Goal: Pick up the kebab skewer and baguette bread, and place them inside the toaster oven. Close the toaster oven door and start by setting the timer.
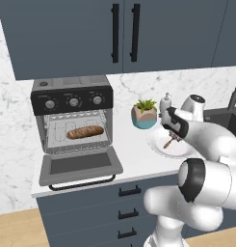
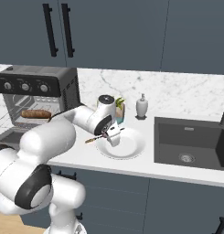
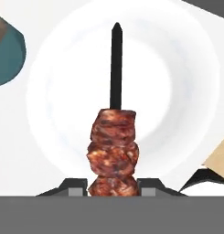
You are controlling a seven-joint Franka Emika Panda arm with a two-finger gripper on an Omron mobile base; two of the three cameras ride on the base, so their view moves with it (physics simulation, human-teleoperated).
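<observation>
Gripping the thin kebab skewer (image 3: pixel 113 151) of reddish-brown meat chunks, the claw (image 3: pixel 113 185) hangs over the round white plate (image 3: pixel 186 82), apparently clear of it; golden-brown baguette (image 1: pixel 85 131) lies inside the open black toaster oven (image 1: pixel 73 99).

Looking down along my gripper (image 3: pixel 113 187), I see the kebab skewer (image 3: pixel 113 151) pinched between the two dark finger tips (image 3: pixel 72 186), jaws closed tight against the lowest meat chunk. Its reddish-brown chunks stack upward and the thin dark stick points toward the top of the view. Beneath it lies a round white plate (image 3: pixel 186 82) on the pale counter (image 3: pixel 13 151). A teal pot (image 3: pixel 6 55) sits at the left edge.
</observation>
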